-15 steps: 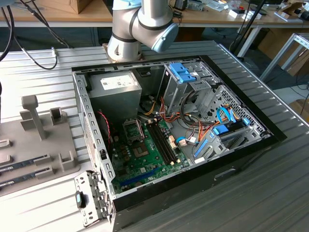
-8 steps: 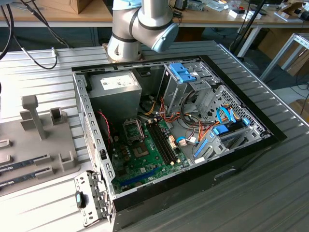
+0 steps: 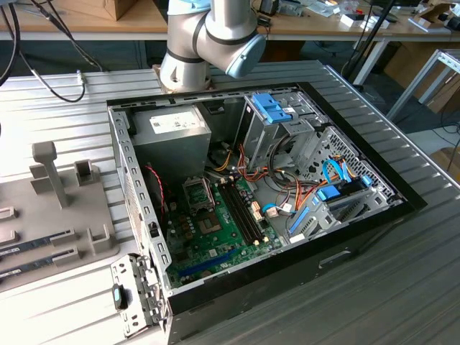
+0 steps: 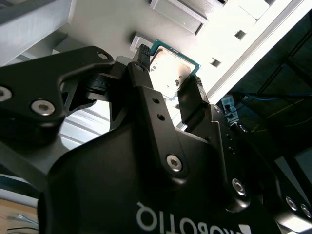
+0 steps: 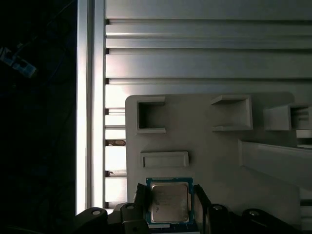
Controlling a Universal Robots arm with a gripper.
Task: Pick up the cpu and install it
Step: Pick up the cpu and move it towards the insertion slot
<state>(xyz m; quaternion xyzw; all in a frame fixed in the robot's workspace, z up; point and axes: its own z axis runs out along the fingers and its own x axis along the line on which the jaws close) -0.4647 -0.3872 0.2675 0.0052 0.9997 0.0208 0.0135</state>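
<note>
- My pincer (image 5: 169, 198) gripped the chip (image 5: 169, 204) by two opposite edges, leaving its metal top untouched.
- Both were over the grey tray (image 5: 214, 156) on the bench (image 5: 195, 48).

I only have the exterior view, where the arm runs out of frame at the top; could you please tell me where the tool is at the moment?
Observer: In both wrist views the tool is at the cpu, straddling it.
Operator: Thank you; is it closed on it?
Observer: It looks so: in the second wrist view the fingers press against the cpu's edges with no gap showing.
Operator: And where does the cpu sit?
Observer: In the first wrist view it is over a pale grey fixture plate, beside a small rectangular frame; whether it is lifted I cannot tell.
</note>
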